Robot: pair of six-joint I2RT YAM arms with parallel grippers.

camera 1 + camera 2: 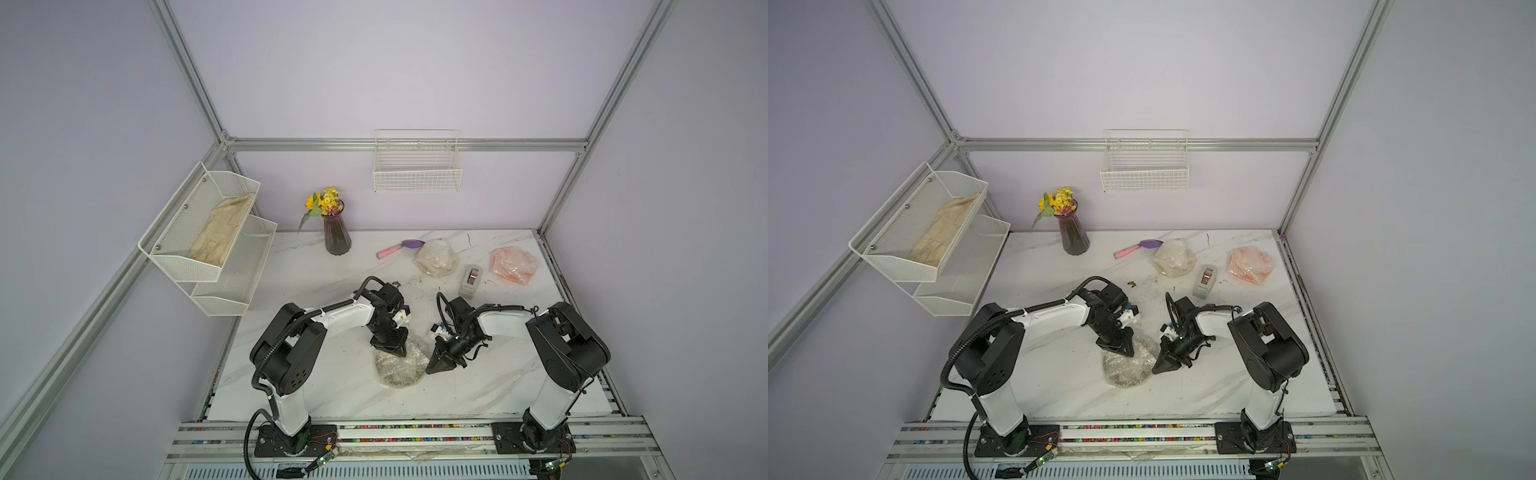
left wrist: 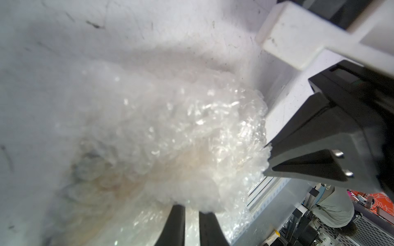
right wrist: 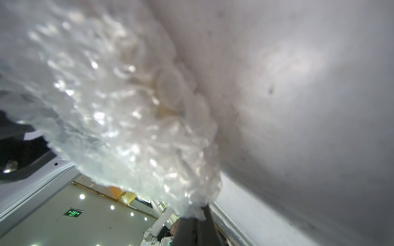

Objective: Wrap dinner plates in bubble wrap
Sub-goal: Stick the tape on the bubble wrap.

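Right pincer (image 1: 429, 370) clamped on bubble wrap (image 1: 399, 372) edge; left pincer (image 1: 394, 351) atop it, jaws narrowly apart, hold unclear.

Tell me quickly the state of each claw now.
Left claw: at the bubble wrap, grip cannot be told.
Right claw: closed on the bubble wrap edge.

Lilac walls (image 1: 395, 62), marble tabletop (image 1: 332, 395)

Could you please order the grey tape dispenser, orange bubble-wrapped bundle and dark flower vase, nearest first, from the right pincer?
In a top view:
1. Grey tape dispenser, just behind.
2. Orange bubble-wrapped bundle, back right.
3. Dark flower vase, back left.
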